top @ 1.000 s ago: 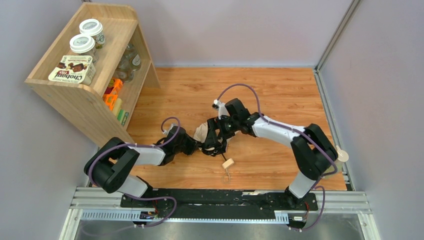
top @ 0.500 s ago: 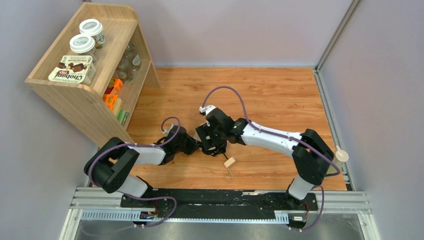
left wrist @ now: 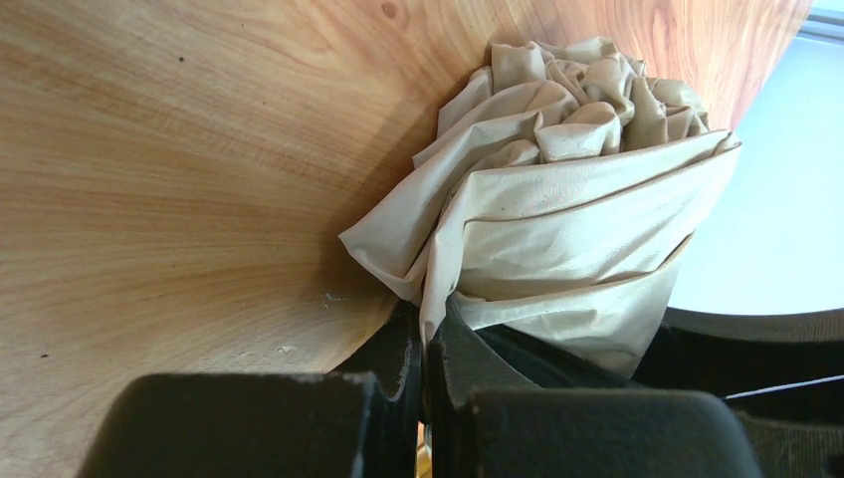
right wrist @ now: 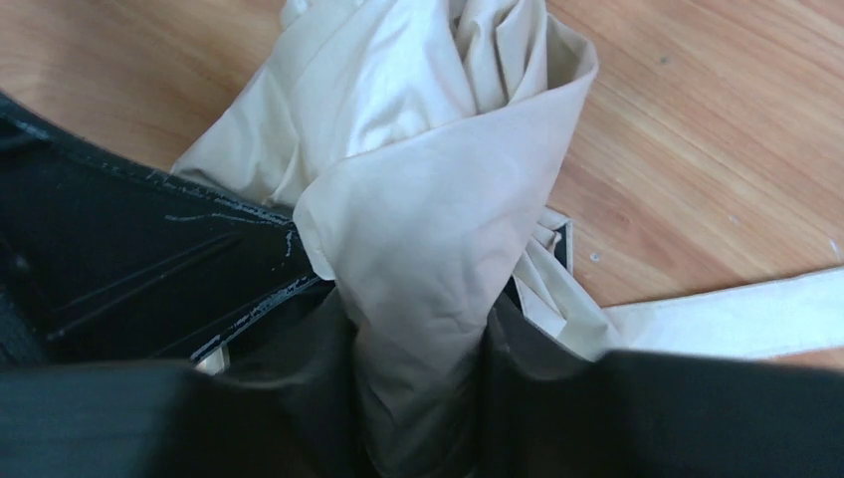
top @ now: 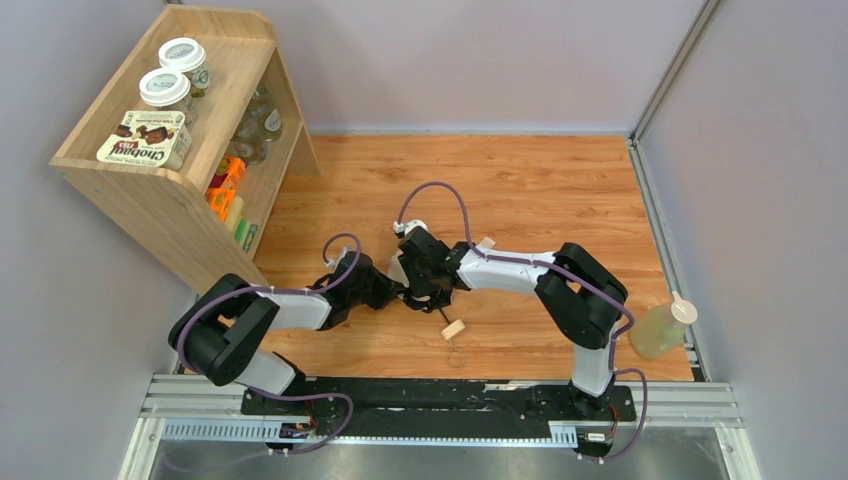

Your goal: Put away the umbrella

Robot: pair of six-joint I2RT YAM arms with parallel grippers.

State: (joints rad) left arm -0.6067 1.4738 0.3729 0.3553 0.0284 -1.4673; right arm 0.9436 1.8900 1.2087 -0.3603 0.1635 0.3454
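Observation:
The umbrella lies on the wooden table between both arms, its pale beige canopy bunched and crumpled. In the top view the grippers cover most of it; the cream handle and its thin cord stick out toward the near edge. My left gripper is shut on a thin fold of canopy fabric, low on the table. My right gripper comes in from the right, its jaws closed on a thick bunch of the canopy.
A wooden shelf unit stands at the far left, with two lidded jars and a snack box on top and jars and packets inside. A bottle of yellowish liquid stands at the table's right edge. Grey walls enclose the table.
My right arm has moved down onto the umbrella, and its jaws have closed from wide open onto the canopy. The bottle at the right is now uncovered. My left arm stayed put.

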